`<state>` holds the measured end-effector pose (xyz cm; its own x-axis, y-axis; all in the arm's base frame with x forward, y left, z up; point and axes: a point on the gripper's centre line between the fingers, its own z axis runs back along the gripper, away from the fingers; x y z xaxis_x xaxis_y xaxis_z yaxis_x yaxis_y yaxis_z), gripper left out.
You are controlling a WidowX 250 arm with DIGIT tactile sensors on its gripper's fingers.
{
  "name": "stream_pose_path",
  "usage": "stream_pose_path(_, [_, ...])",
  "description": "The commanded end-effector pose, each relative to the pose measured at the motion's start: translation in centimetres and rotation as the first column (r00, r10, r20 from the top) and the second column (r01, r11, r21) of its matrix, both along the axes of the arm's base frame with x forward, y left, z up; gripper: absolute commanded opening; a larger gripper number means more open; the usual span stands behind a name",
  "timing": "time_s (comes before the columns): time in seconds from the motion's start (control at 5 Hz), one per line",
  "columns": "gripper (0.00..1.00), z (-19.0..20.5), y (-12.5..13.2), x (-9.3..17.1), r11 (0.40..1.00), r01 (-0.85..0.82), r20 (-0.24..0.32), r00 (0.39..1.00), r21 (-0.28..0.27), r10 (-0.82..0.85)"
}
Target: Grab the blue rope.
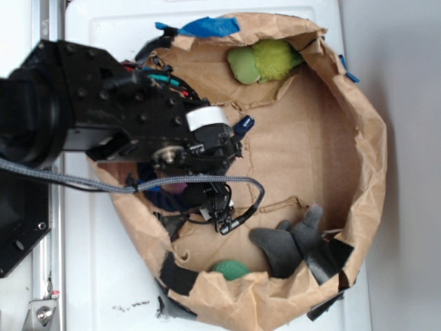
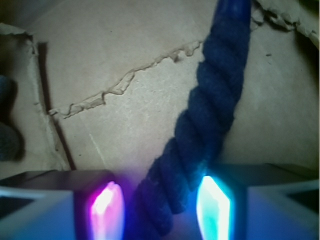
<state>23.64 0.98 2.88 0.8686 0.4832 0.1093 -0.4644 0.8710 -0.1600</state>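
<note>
The blue rope, thick, twisted and dark navy, runs from the top right of the wrist view down between my fingers, lying on the brown paper floor. My gripper is open and straddles the rope's lower part. The cyan-lit right pad sits close against the rope. A narrow gap shows beside the magenta-lit left pad. In the exterior view the arm covers most of the rope; only its brighter blue end and a dark stretch show. The gripper is low inside the paper bowl, mostly hidden.
A green plush toy lies at the bowl's far side. A grey glove-like cloth and a green ball lie near the front wall. The grey braided cable loops over the bowl. Blue tape marks the rim.
</note>
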Motion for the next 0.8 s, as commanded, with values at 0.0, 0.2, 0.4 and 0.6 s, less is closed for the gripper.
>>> stream_pose_path(0.0, [0.00, 0.5, 1.2, 0.5, 1.000, -0.022, 0.041, 0.999, 0.023, 0.021])
stream_pose_path(0.2, [0.00, 0.9, 1.3, 0.8, 0.999, -0.027, 0.052, 0.998, 0.020, 0.026])
stream_pose_path(0.4, [0.00, 1.7, 1.4, 1.2, 0.999, -0.030, 0.038, 0.999, 0.022, 0.030])
stream_pose_path(0.6, [1.00, 1.8, 1.0, 1.6, 1.000, -0.026, 0.029, 0.999, -0.007, 0.026])
